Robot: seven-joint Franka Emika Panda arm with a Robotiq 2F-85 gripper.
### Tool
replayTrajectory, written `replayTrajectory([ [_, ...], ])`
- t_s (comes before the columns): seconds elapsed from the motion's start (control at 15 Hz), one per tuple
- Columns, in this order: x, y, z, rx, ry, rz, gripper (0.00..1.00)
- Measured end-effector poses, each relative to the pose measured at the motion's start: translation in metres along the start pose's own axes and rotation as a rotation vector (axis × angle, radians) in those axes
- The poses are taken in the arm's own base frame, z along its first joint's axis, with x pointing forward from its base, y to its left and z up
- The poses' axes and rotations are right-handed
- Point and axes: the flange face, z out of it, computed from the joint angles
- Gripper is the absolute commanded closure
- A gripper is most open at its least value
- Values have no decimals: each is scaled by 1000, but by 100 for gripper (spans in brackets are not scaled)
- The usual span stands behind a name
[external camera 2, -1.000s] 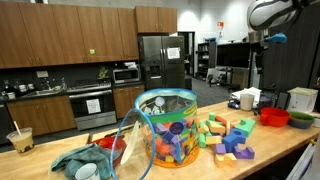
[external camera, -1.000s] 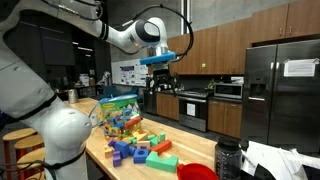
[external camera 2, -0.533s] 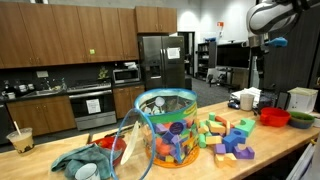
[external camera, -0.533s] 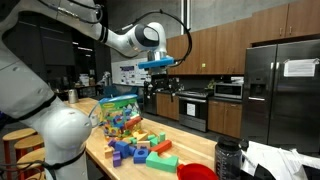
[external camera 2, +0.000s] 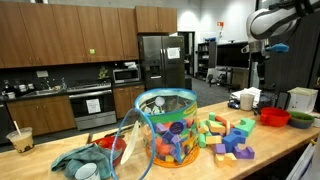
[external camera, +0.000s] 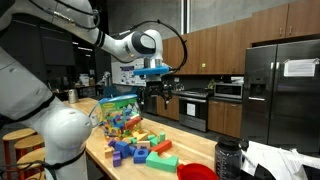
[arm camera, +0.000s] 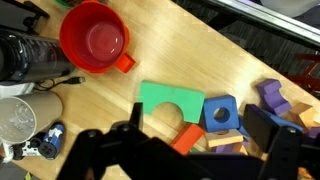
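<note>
Up above the wooden counter (external camera: 190,148), the gripper (external camera: 155,90) hangs well clear of everything, jaws spread wide with nothing in them. The wrist view looks straight down between the two dark fingers (arm camera: 128,128) at the blocks underneath. A green arch (arm camera: 168,100) lies flat on the wood. A blue cube (arm camera: 220,112) sits right up against one end of it, and an orange block (arm camera: 187,138) lies just outside the arch's cut-out. A purple block (arm camera: 272,97) is just past the cube. A red cup (arm camera: 93,40) stands near the arch on the other side, apart from it. In an exterior view the loose pile (external camera: 140,148) is spread out next to a clear tub (external camera: 118,112) packed with more blocks, and the gripper is over the pile rather than the tub.
</note>
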Motion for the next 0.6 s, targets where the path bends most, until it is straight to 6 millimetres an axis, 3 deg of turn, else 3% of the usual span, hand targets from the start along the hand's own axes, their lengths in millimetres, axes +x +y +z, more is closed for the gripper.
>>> replayTrajectory([
  [0.6,41,-28,9,-30,165,-85,0],
])
